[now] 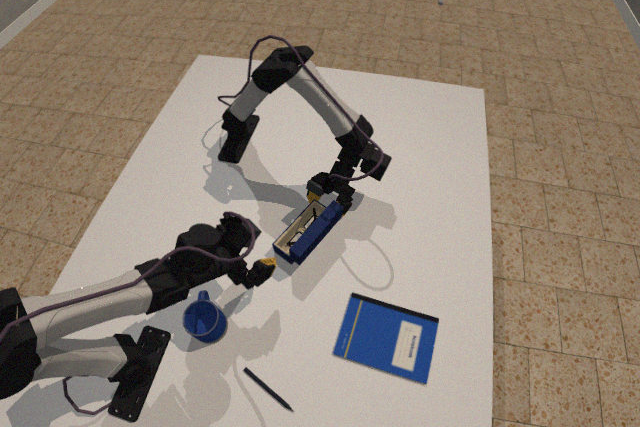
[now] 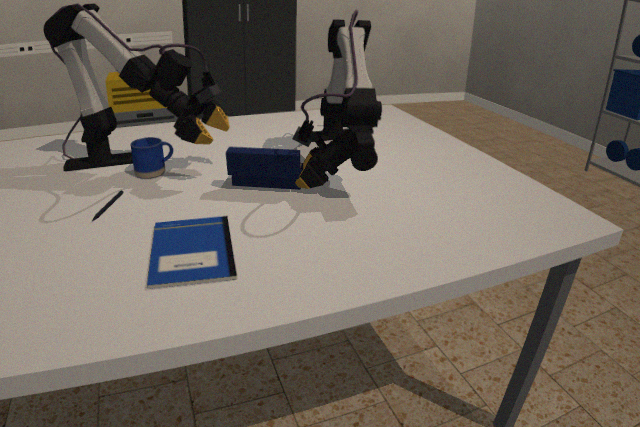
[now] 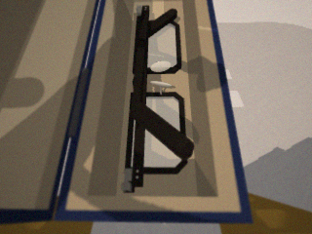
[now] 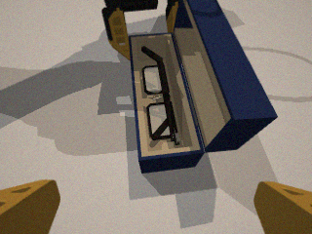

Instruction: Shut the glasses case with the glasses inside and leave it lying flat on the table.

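Observation:
The dark blue glasses case rests on the table with its lid standing open along the long hinge side. Black-framed glasses lie inside the base, arms folded, lenses toward the side away from the lid. My left gripper is shut on one short end of the case, one finger against the outer wall, the other on the hinge side, partly hidden by the lid. My right gripper is wide open and empty, above the table beyond the opposite end.
A blue mug stands close to the right arm. A blue notebook and a dark pen lie farther off on the white table.

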Controlling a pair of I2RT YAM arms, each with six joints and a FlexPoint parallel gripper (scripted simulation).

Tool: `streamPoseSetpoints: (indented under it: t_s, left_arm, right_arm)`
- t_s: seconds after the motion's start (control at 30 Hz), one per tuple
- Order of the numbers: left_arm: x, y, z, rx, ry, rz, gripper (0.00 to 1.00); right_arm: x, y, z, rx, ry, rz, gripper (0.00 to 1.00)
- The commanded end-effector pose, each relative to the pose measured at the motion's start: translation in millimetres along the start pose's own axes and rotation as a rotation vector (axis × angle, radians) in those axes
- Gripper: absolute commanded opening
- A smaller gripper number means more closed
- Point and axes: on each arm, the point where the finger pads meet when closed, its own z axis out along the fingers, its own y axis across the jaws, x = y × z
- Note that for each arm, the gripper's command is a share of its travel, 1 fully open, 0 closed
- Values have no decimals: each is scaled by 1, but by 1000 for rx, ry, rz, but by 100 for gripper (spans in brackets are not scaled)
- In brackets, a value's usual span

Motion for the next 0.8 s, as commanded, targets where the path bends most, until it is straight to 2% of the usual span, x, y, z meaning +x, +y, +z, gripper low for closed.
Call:
streamPoseSetpoints:
  t_s: [0.0, 0.07, 0.13, 0.5, 0.77]
  left_arm:
    - [2, 1, 3, 9, 0, -5, 48]
    - [2, 1, 3, 9, 0, -5, 48]
    - [2, 1, 3, 9, 0, -5, 48]
    - [2, 1, 3, 9, 0, -5, 48]
    - [2, 1, 3, 9, 0, -5, 48]
  right_arm:
    - [2, -3, 2, -5, 115, 1, 100]
    - [-5, -6, 1, -1, 175, 6, 100]
    - [-5, -6, 1, -1, 175, 6, 100]
    - [-65, -23, 2, 28, 408, 36, 100]
    - [-95, -31, 5, 45, 486, 47, 100]
